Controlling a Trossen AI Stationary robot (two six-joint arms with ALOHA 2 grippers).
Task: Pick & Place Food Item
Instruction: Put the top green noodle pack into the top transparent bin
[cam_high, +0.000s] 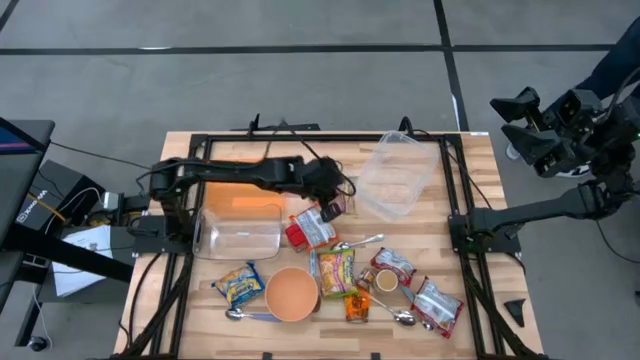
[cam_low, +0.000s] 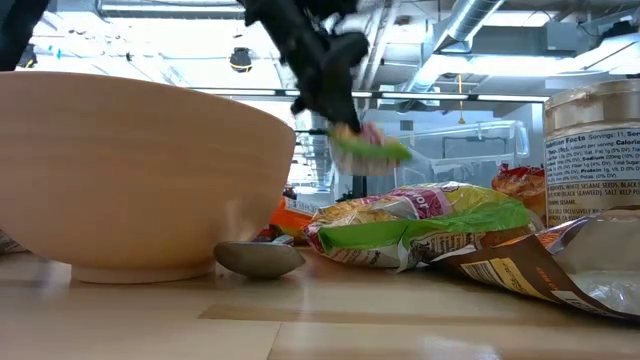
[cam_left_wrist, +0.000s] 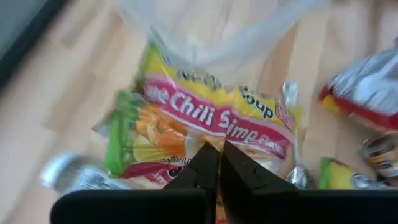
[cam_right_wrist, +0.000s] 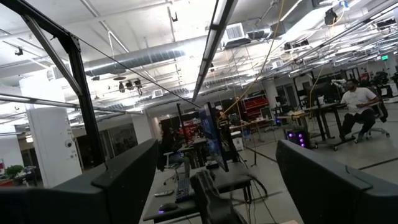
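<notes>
The left end effector (cam_left_wrist: 217, 163) is pinched shut on the chili soup packet (cam_left_wrist: 205, 121) (apparently lifted off the table (cam_high: 470, 180)).

My overhead camera looks straight down on the whole table (cam_high: 200, 330). My low camera sits at tabletop height, close against the wooden bowl (cam_low: 130, 170), facing the room. My left wrist camera points down, near a chili soup packet (cam_left_wrist: 205, 124) both others share. My right wrist camera faces out level into the room.
</notes>
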